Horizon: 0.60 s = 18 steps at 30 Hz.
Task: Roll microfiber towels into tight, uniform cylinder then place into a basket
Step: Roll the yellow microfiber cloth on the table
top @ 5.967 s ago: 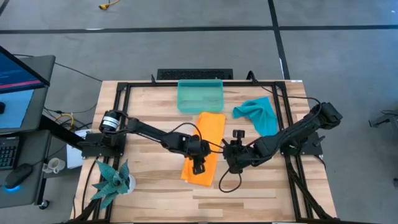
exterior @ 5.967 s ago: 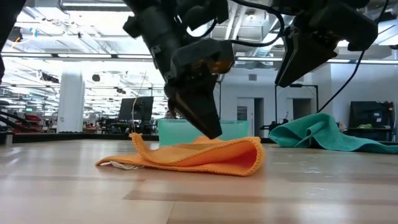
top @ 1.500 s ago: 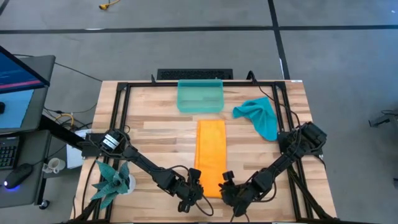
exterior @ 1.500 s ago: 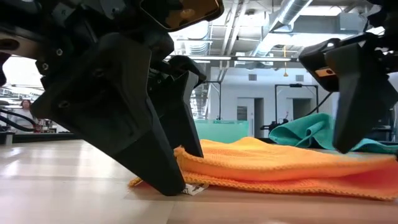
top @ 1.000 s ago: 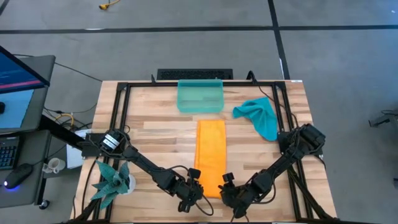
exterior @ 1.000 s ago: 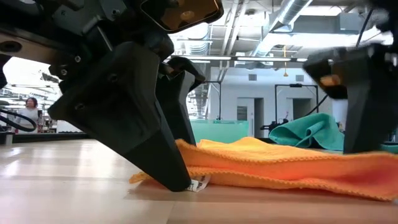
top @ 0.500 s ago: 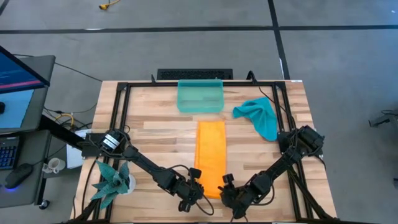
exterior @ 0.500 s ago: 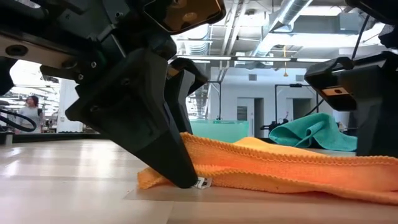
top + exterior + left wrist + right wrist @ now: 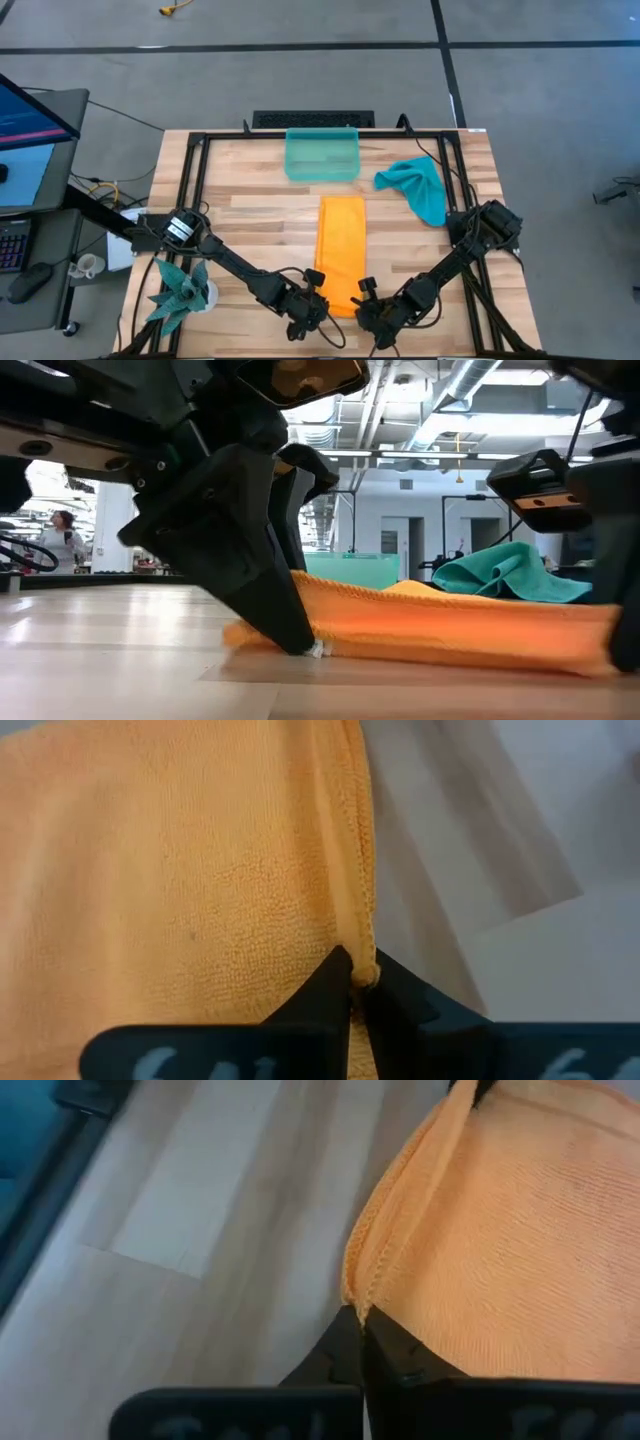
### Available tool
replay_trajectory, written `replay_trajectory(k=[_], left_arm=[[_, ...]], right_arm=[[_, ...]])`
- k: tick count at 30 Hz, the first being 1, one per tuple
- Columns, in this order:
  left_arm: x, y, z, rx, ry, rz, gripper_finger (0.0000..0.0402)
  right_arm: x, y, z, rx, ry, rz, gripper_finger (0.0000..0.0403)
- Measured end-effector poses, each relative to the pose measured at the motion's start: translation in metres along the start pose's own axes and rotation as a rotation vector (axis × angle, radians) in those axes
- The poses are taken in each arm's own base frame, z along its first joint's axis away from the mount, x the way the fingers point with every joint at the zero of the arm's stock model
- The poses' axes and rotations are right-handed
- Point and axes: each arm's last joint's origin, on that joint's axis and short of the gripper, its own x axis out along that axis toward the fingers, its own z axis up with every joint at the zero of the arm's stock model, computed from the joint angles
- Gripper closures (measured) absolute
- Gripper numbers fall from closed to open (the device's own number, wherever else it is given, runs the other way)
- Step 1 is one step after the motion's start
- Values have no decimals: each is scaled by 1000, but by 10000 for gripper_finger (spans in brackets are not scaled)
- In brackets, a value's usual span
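Orange towel (image 9: 340,252) pinched by L hand (image 9: 318,302) & R hand (image 9: 362,304); teal towel (image 9: 415,185) beside basket (image 9: 322,154).

Orange towel (image 9: 180,870): knitted microfiber cloth, matt, finely nubbed, stitched hem. Teal towel (image 9: 418,184): soft matt cloth. Basket (image 9: 322,154): translucent smooth plastic. Surface (image 9: 240,220): pale planked wood, satin finish. Frame (image 9: 195,160): black metal.

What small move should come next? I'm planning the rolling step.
Probably lift the near corners slightly and curl them toward the basket: the left gripper and right gripper are each shut on an edge of the flat orange towel.
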Motion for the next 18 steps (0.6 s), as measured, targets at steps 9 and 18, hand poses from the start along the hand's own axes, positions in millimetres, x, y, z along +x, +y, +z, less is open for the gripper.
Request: replay_trajectory(k=[9, 18], left_arm=[[-16, -15, 11, 43, 15, 53, 391], [-36, -30, 22, 48, 24, 109, 391]], right_arm=[[-5, 2, 8, -1, -8, -3, 397], [-27, 23, 32, -47, -38, -65, 392]])
